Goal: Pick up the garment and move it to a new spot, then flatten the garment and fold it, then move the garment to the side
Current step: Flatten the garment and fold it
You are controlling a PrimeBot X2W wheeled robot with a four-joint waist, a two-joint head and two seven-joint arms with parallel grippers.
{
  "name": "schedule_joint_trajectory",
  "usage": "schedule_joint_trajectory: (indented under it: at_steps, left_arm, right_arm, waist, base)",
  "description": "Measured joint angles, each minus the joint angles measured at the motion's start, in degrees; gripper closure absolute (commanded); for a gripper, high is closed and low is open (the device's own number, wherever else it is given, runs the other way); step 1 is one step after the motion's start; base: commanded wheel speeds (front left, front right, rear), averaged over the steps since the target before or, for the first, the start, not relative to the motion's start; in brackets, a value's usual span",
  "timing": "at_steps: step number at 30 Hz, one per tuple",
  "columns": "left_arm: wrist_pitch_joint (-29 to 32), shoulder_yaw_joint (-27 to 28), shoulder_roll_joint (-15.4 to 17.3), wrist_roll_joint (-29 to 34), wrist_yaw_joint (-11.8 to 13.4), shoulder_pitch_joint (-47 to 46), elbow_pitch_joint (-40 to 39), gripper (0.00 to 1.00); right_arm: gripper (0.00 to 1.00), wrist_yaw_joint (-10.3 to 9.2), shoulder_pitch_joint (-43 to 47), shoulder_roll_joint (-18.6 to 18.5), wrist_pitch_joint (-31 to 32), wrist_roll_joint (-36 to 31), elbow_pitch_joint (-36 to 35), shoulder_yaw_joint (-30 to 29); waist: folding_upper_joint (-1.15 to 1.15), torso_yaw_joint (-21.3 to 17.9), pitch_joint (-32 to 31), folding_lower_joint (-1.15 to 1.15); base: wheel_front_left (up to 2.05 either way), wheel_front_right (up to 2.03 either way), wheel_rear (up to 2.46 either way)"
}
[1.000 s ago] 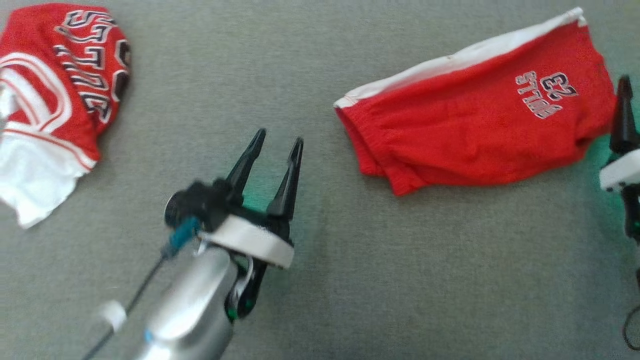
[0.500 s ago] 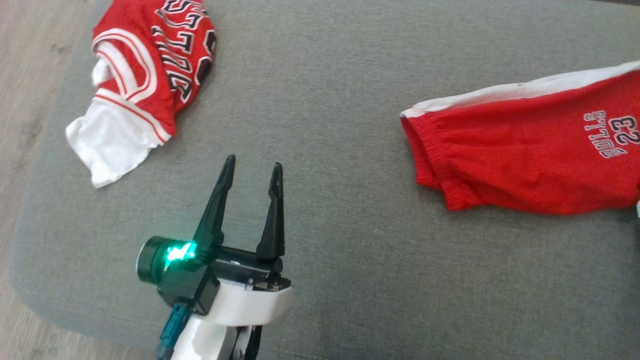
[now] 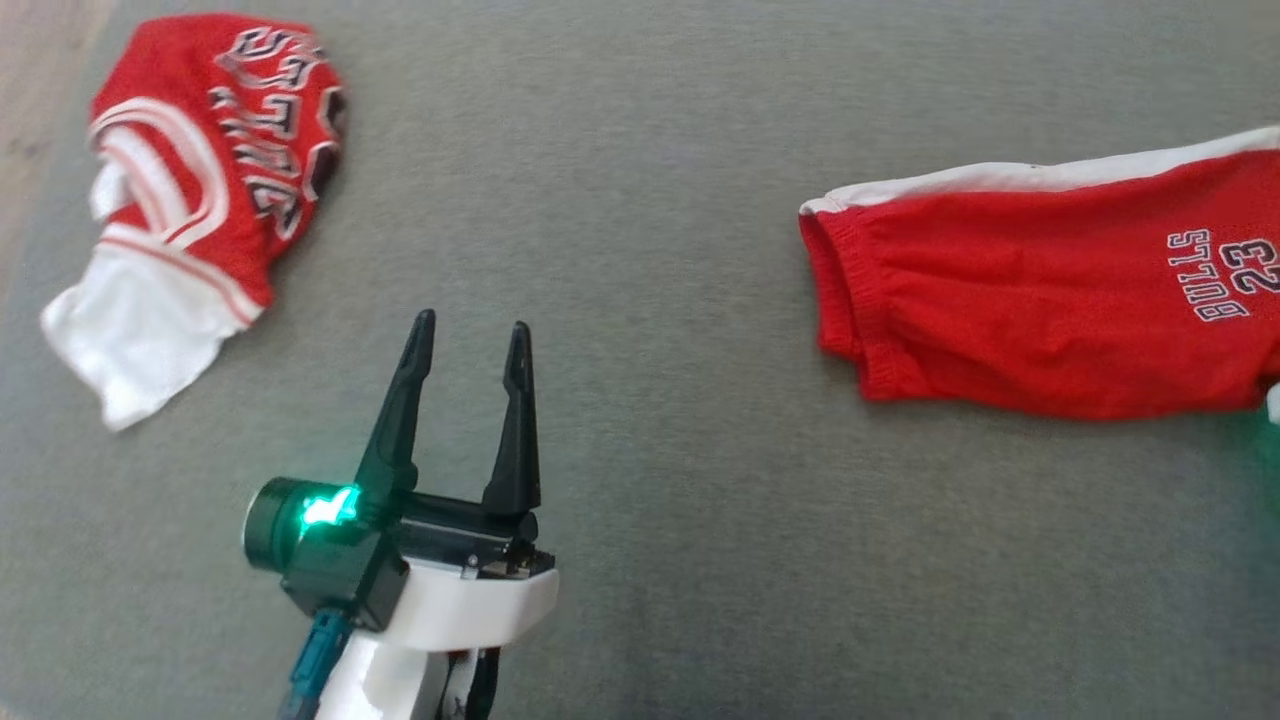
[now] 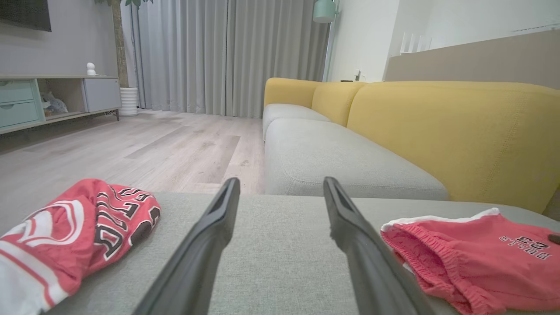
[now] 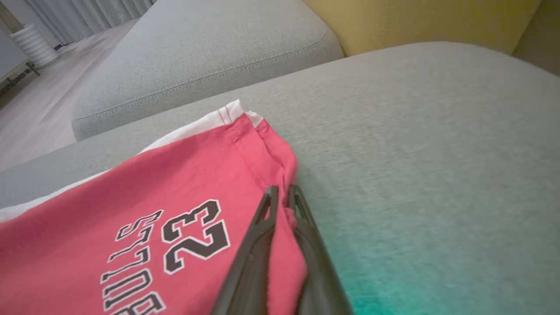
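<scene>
Red shorts (image 3: pixel 1040 300) with a white side stripe and "BULLS 23" print lie flat on the grey sofa cushion (image 3: pixel 650 200), at the right of the head view. In the right wrist view my right gripper (image 5: pixel 283 193) is shut on the hem edge of the shorts (image 5: pixel 175 188), with red cloth pinched between its fingers. My left gripper (image 3: pixel 468 335) hovers open over bare cushion, left of the shorts and apart from them. From the left wrist, its fingers (image 4: pixel 210 236) frame the gap between both garments, with the shorts (image 4: pixel 472 253) at the right.
A crumpled red and white jersey (image 3: pixel 200 190) lies at the cushion's far left, also in the left wrist view (image 4: pixel 83 223). A yellow sofa back (image 4: pixel 455 131) rises behind the cushion. Wood floor (image 4: pixel 131 148) lies beyond the cushion's left edge.
The head camera has swung left, so the whole picture shifted and the right gripper left the frame. My left gripper turned from a rightward tilt to pointing straight up the view, still open.
</scene>
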Motion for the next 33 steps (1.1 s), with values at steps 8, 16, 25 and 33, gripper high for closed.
schedule_joint_trajectory:
  at_steps: [8, 16, 25, 33]
  left_arm:
    - [0.0, 0.7, 0.0, 0.7, -0.8, -0.1, 0.0, 0.00]
    - [0.0, 0.7, 0.0, 1.6, -1.8, -1.1, 1.1, 0.00]
    - [0.0, 1.1, 0.0, 1.5, -2.2, -1.0, 2.3, 0.00]
    - [0.0, 1.1, 0.0, 0.5, -1.6, 0.2, 2.4, 0.00]
  right_arm:
    - [1.00, 0.00, 1.6, -0.9, -3.0, 1.0, -2.8, 1.8]
    - [1.00, 0.00, 1.5, -0.5, -5.5, 2.1, -17.9, 6.5]
    - [1.00, 0.00, 5.6, 1.6, -5.7, -0.8, -36.3, 15.5]
    - [0.00, 0.00, 12.7, 5.4, -3.4, -3.3, -39.4, 27.4]
  waist:
    - [0.00, -5.7, -0.2, 0.00]
    - [0.00, -7.9, -0.5, 0.00]
    - [0.00, -5.5, -2.8, 0.00]
    - [0.00, -3.1, -3.4, 0.00]
  base:
    - [0.00, 0.00, 0.00]
    - [0.00, 0.00, 0.00]
    - [0.00, 0.00, 0.00]
    - [0.00, 0.00, 0.00]
